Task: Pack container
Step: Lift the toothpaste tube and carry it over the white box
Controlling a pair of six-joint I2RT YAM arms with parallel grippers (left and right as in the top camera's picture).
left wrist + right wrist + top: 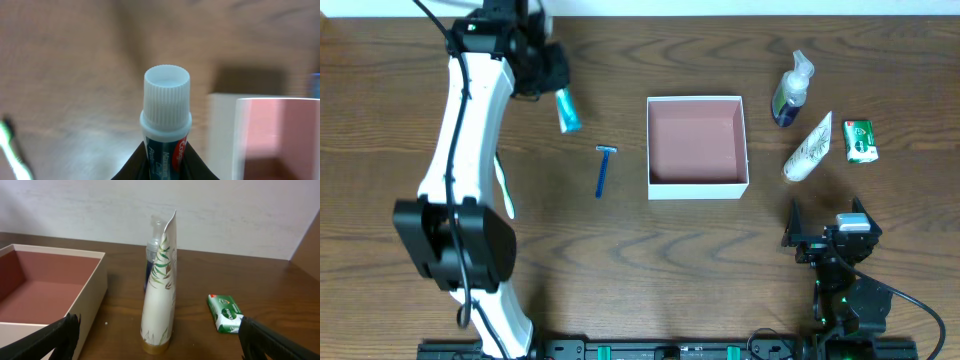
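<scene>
The container (697,178), a white square box with a pink inside, sits open at the table's centre and holds nothing. It shows at the right edge of the left wrist view as the container (280,135), and at the left of the right wrist view as the container (95,295). My left gripper (548,82) is at the far left, shut on a blue toothpaste tube (567,110). In the left wrist view the toothpaste tube (166,102) juts out cap first from the left gripper (165,167). My right gripper (826,215) stands open near the front right, nothing in it.
A blue razor (605,170) lies left of the container. A green-and-white toothbrush (505,192) lies partly under the left arm. Right of the container are a pump bottle (790,92), a white leaf-print tube (810,148) and a green soap bar (860,140).
</scene>
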